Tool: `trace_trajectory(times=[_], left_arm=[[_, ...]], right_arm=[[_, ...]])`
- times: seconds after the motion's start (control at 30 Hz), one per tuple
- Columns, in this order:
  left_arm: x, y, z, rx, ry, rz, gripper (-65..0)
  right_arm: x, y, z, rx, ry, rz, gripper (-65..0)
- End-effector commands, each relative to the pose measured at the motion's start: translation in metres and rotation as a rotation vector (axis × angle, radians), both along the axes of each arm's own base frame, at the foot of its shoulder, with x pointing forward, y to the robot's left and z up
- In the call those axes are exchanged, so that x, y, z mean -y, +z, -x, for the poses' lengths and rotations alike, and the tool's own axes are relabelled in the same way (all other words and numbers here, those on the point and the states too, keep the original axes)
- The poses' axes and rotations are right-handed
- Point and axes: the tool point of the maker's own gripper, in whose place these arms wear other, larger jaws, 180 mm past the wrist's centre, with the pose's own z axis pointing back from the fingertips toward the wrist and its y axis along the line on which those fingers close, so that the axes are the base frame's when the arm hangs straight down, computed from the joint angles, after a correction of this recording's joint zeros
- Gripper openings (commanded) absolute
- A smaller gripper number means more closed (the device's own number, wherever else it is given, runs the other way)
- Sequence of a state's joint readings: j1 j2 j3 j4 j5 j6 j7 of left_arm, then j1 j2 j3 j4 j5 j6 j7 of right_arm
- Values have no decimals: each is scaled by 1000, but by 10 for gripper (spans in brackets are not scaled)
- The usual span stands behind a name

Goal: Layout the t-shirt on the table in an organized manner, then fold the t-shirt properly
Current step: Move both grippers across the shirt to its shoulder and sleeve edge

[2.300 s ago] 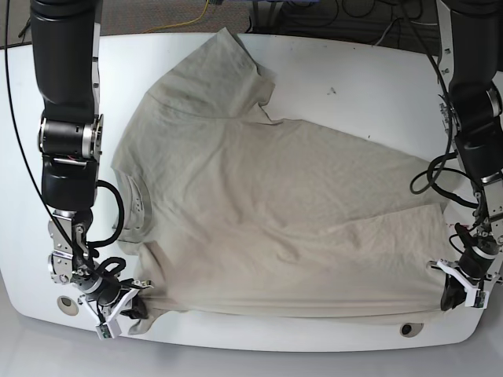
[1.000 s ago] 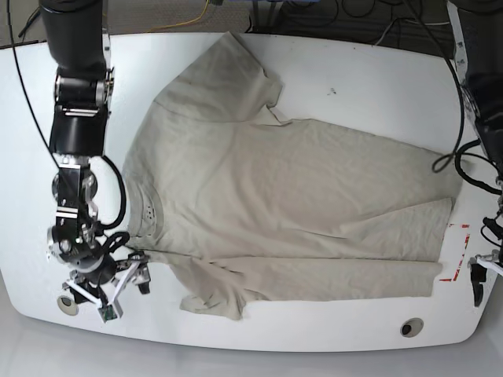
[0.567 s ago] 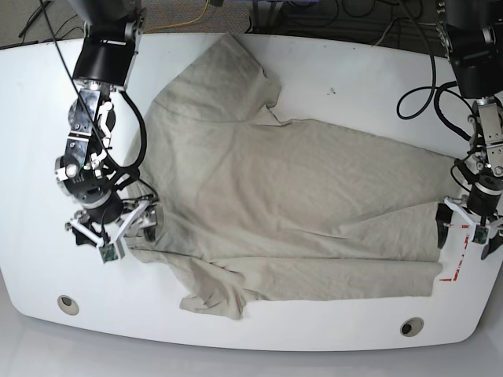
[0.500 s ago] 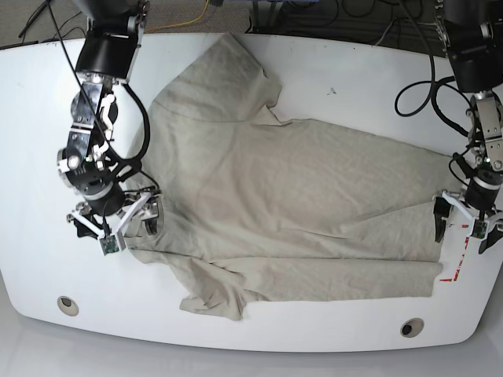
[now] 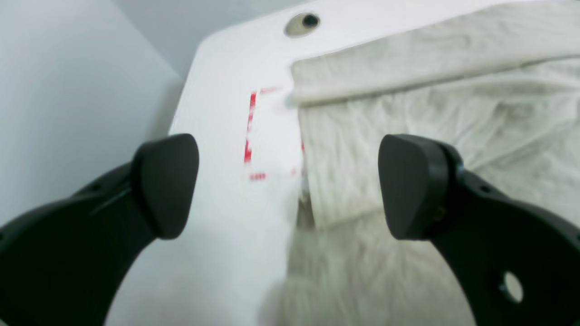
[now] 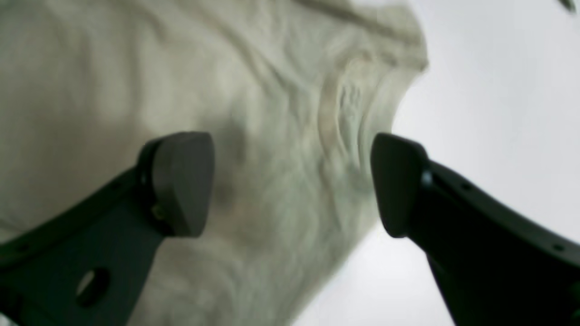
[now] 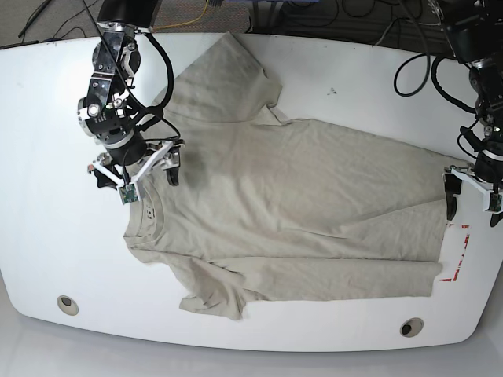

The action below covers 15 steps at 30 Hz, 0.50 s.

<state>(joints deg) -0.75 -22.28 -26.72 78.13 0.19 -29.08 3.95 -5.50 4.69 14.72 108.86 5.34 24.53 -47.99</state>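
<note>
Plain khaki t-shirt (image 7: 291,212); glossy white table (image 7: 47,220); red tape (image 7: 456,251)

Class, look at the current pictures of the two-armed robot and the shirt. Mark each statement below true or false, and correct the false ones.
1. The t-shirt lies spread on the table. True.
2. The left gripper is clamped on the shirt's hem. False: its jaws are open and hold nothing.
3. The right gripper is open above the collar area. True.
4. The shirt is folded into a neat rectangle. False: it is unfolded, with one sleeve crumpled at the near edge.
5. Red tape shows beside the hem. True.
</note>
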Motion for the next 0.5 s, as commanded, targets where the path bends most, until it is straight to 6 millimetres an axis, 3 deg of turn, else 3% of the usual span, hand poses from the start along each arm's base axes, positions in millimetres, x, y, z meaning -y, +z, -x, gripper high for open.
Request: trace_trajectory(times=[0.0, 0.17, 0.47], left_arm=[[-4, 27, 3, 71, -9, -20, -56], [-8, 22, 16, 53, 4, -23, -56], [-20, 16, 32, 30, 37, -33, -56]], right_arm=[[-2, 13, 1, 52, 1, -6, -132], [-11, 0, 17, 15, -9, -38, -134], [3, -21, 49, -20, -170, -130, -134]])
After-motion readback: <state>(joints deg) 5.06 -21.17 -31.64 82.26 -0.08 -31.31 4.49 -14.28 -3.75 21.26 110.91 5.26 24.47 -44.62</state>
